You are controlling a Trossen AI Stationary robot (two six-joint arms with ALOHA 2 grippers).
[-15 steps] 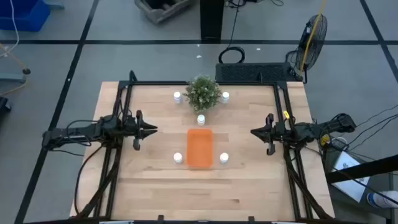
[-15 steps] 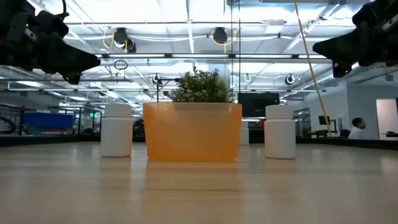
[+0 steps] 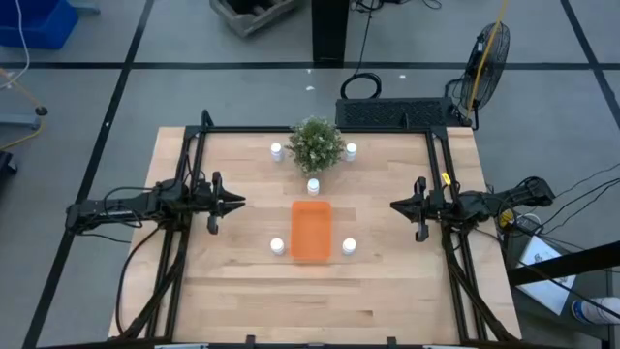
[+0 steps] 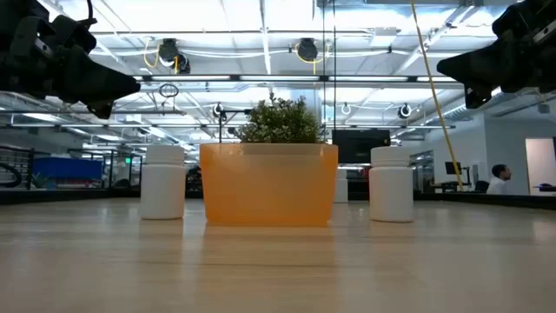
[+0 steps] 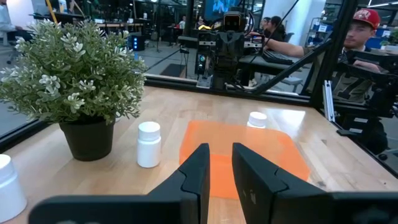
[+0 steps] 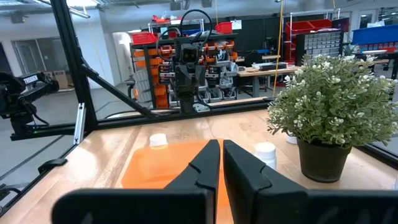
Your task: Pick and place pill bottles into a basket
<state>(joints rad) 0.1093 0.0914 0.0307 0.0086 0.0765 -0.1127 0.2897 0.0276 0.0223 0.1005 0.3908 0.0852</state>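
The tray (image 3: 311,231) lay at frame centre on the surface (image 3: 242,286), empty, five bottles (image 3: 277,246) standing around it. The left claw (image 3: 239,203) hovered mid-left, narrowly open; the right claw (image 3: 395,205) hovered mid-right, nearly closed, empty.

Right end effector (image 6: 221,163), fingers nearly together, poised over the table to the right of the orange basket (image 6: 155,165). One pill bottle (image 6: 158,140) stands at the basket's far side; another (image 6: 265,154) stands between basket and potted plant (image 6: 329,115). Opposite arm (image 6: 186,71) faces across the table (image 6: 106,149).
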